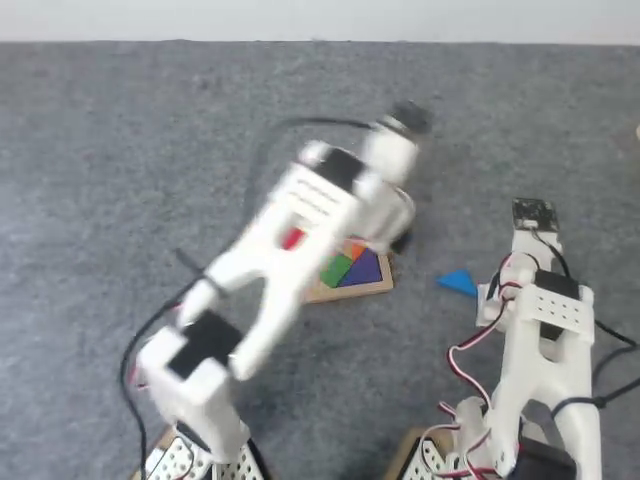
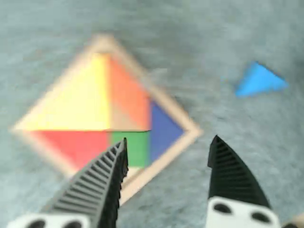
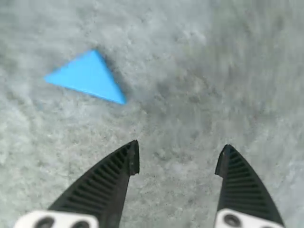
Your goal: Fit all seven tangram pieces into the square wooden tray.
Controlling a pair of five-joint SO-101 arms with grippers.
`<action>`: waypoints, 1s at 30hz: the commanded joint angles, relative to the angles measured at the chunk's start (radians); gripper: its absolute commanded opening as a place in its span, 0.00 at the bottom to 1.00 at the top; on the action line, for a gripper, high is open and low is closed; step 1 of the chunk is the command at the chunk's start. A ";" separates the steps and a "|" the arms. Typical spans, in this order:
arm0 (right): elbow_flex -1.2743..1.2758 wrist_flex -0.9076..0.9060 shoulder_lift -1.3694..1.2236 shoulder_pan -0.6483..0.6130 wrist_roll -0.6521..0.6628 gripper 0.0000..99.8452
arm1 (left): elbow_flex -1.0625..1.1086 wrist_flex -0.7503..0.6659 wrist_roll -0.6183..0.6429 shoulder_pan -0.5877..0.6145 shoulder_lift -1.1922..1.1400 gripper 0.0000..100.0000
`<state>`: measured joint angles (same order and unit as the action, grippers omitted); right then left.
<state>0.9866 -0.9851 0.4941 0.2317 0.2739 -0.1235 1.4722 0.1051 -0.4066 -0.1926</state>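
High view: left arm point(image 1: 290, 250) is stretched out over the wooden tray point(image 1: 372, 287) and covers most of it; I only see green, orange and purple bits at the near corner. Right arm point(image 1: 540, 330) stands off to the right. Blue triangle point(image 1: 459, 282) lies flat on the grey mat point(image 1: 120, 150), outside the tray, between tray and right arm, near the tray but not touching.

Left wrist view: left gripper point(image 2: 170, 140) hangs above the tray point(image 2: 192, 133), fingers spread wide, nothing btwn them. Inside the tray I count a yellow triangle point(image 2: 80, 104), orange piece point(image 2: 128, 90), red triangle point(image 2: 78, 145), green square point(image 2: 137, 145) and dark blue piece point(image 2: 164, 130). There's a tan wedge in the middle and a pale spot past the green square; can't tell if bare wood or pieces. Blue triangle point(image 2: 259, 80) sits apart on the mat.

Right wrist view: right gripper point(image 3: 181, 145) is spread apart too, empty, over bare mat, w/ the blue triangle point(image 3: 88, 78) near but clear of both fingers.
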 commanded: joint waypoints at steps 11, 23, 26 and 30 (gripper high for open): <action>-0.358 -0.257 -0.012 -0.088 0.284 0.27 | 0.823 -0.407 -0.028 0.365 0.574 0.27; -0.580 -0.329 -0.509 -0.286 0.758 0.31 | 0.918 -0.502 -0.078 0.506 0.578 0.27; -0.589 -0.384 -0.547 -0.259 0.918 0.33 | 0.918 -0.502 -0.078 0.503 0.578 0.27; -0.552 -0.309 -0.550 -0.197 1.011 0.33 | 0.917 -0.502 -0.078 0.503 0.577 0.27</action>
<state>0.4496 -1.3364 -0.0583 -0.0077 1.2129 0.8002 0.9874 0.0330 0.0936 0.3429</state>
